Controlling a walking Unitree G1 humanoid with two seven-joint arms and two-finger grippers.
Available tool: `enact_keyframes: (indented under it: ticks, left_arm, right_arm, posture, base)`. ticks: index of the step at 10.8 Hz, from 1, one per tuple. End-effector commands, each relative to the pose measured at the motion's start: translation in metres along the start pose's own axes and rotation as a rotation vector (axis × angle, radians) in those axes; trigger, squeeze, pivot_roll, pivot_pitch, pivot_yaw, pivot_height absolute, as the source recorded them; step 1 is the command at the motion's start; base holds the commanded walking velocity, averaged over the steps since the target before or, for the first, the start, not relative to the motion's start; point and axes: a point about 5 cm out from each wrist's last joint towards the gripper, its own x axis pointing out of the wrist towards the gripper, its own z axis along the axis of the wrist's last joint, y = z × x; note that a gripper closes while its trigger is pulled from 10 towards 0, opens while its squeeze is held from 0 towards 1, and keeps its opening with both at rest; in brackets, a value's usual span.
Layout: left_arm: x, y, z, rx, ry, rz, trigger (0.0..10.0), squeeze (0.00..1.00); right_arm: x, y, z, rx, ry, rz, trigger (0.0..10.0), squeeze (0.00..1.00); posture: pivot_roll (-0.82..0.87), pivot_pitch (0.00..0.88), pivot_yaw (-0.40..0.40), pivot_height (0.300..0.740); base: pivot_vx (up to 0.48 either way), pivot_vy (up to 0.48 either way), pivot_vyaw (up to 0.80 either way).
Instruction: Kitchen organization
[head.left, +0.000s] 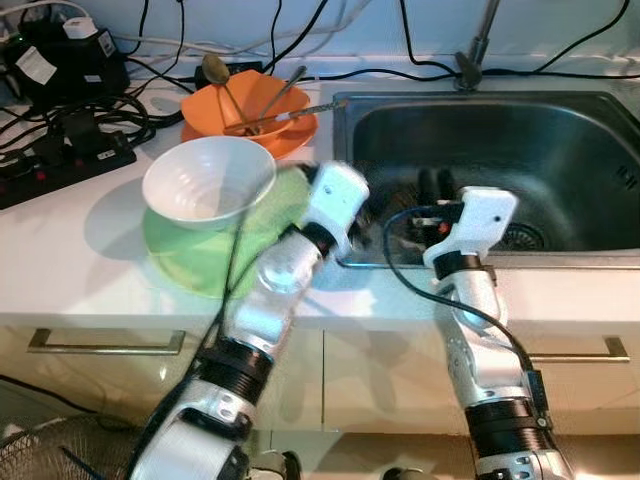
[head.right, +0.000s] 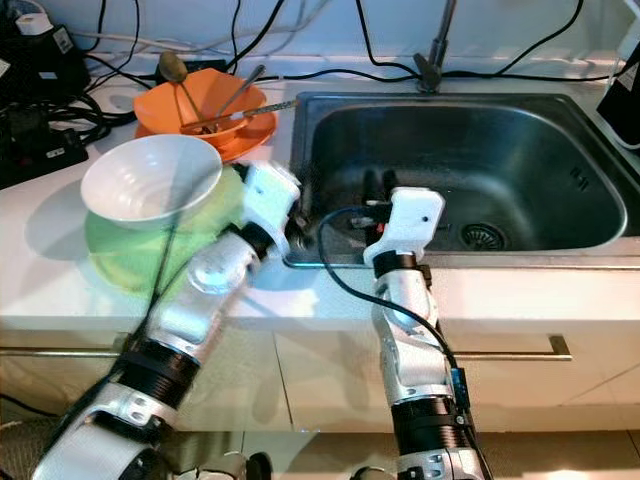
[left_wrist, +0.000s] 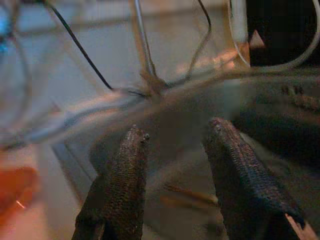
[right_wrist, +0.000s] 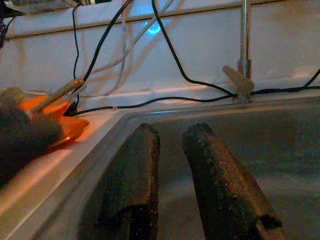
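Sink (head.left: 590, 130): I see a steel basin set in the white counter (head.left: 60, 270), tap (head.left: 478, 45) at its back rim, drain (head.left: 520, 236) at the near right of the floor.
Left gripper (left_wrist: 175, 145): I have it at the sink's near-left corner, wrist over the rim; its fingers (left_wrist: 127, 185) are spread apart with nothing between them, pointing into the basin.
Right gripper (right_wrist: 172, 145): inside the sink over the near edge, just right of the left one; the two fingers (right_wrist: 135, 180) are parted by a narrow gap and carry nothing.
White bowl (head.left: 208, 180): upright on a green plate (head.left: 200, 255), on the counter left of the sink, beside the left forearm and apart from both sets of fingers.
Orange bowl (head.left: 250, 105): behind the white bowl, by the sink's far-left corner, on an orange plate, with a spoon (head.left: 222, 85) and other utensils resting in it.
Cables: a power strip (head.left: 60, 165) and black cords lie at the counter's far left.
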Motion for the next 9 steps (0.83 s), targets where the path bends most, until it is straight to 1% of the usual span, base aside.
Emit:
enact_keyframes:
  ticks: [1, 3, 4, 5, 6, 7, 8, 9]
  left_arm:
    - [0.008, 0.011, 0.027, 0.033, -0.092, 0.018, 10.0, 0.00]
    - [0.012, 0.034, 0.058, 0.103, -0.167, 0.052, 10.0, 0.00]
    - [0.011, 0.051, 0.076, 0.146, -0.201, 0.085, 10.0, 0.00]
    - [0.004, 0.078, 0.086, 0.176, -0.175, 0.146, 10.0, 0.00]
    - [-0.010, 0.111, 0.091, 0.237, -0.106, 0.202, 10.0, 0.00]
    - [-0.027, 0.140, 0.094, 0.263, -0.029, 0.245, 10.0, 0.00]
    - [-0.048, 0.169, 0.091, 0.236, 0.077, 0.314, 10.0, 0.00]
    - [-0.062, 0.182, 0.088, 0.210, 0.141, 0.343, 10.0, 0.00]
  right_arm:
    - [-0.002, 0.003, -0.005, 0.001, 0.030, 0.003, 10.0, 0.00]
    - [0.001, 0.005, -0.008, -0.013, 0.036, 0.009, 10.0, 0.00]
    - [0.002, 0.007, -0.007, -0.005, 0.032, 0.010, 10.0, 0.00]
    - [0.002, 0.008, -0.007, -0.006, 0.030, 0.011, 10.0, 0.00]
    - [0.002, 0.008, -0.008, -0.008, 0.034, 0.005, 10.0, 0.00]
    - [0.002, 0.008, -0.009, -0.006, 0.033, 0.000, 10.0, 0.00]
    - [0.003, 0.009, -0.009, -0.004, 0.033, -0.002, 10.0, 0.00]
    - [0.003, 0.010, -0.010, -0.001, 0.037, -0.004, 10.0, 0.00]
  posture:
    - [0.04, 0.049, 0.043, 0.740]
    - [0.05, 0.049, 0.046, 0.740]
    - [0.05, 0.050, 0.048, 0.740]
    - [0.06, 0.053, 0.053, 0.740]
    - [0.07, 0.052, 0.058, 0.740]
    - [0.07, 0.054, 0.063, 0.740]
    - [0.08, 0.059, 0.069, 0.740]
    - [0.09, 0.062, 0.070, 0.740]
  base:
    - [0.000, 0.000, 0.00]
    - [0.000, 0.000, 0.00]
    - [0.000, 0.000, 0.00]
    - [0.000, 0.000, 0.00]
    - [0.000, 0.000, 0.00]
    - [0.000, 0.000, 0.00]
    - [0.000, 0.000, 0.00]
    - [0.000, 0.000, 0.00]
